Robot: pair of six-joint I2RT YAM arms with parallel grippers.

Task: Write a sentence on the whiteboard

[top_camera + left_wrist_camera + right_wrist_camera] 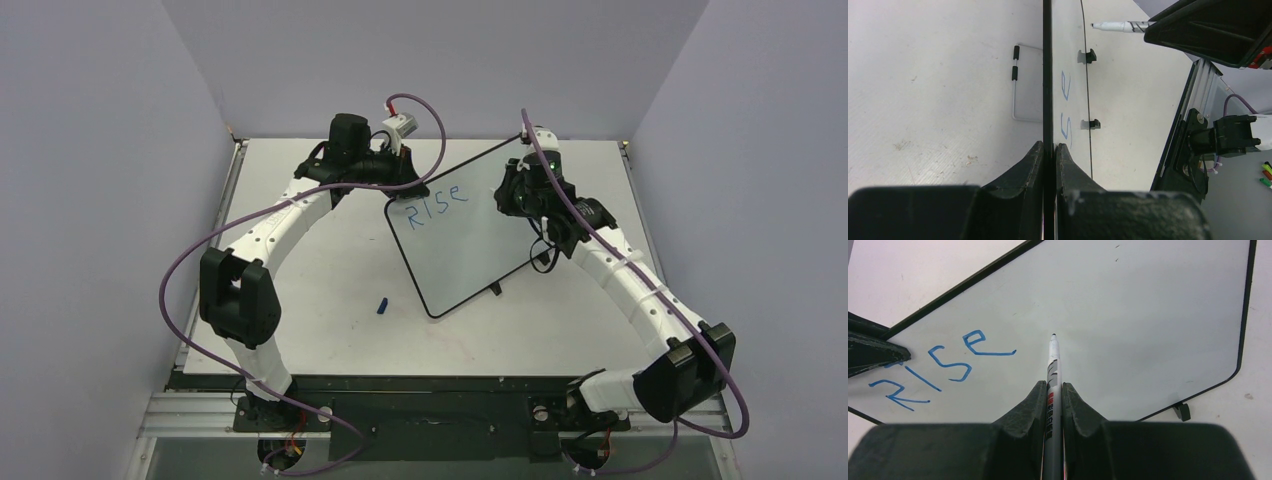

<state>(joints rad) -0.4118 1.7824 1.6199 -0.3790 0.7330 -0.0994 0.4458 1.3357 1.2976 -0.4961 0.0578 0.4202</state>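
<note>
Whiteboard (470, 250) sits askew mid-worktop (320, 290), writing (428, 207) reads "RISe". Left pincer (1048, 147) clamped on its frame edge. Right pincer (1053, 387) clamped on marker (1053, 357). Board likely light, stiff, slick; grip the frame.

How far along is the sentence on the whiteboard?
Done: one blue word, Rise, stands on the whiteboard. In hand: the left fingers clamp the board's edge, the right fingers grip the marker, tip just past that word. Left: more words; the rest is blank.
</note>
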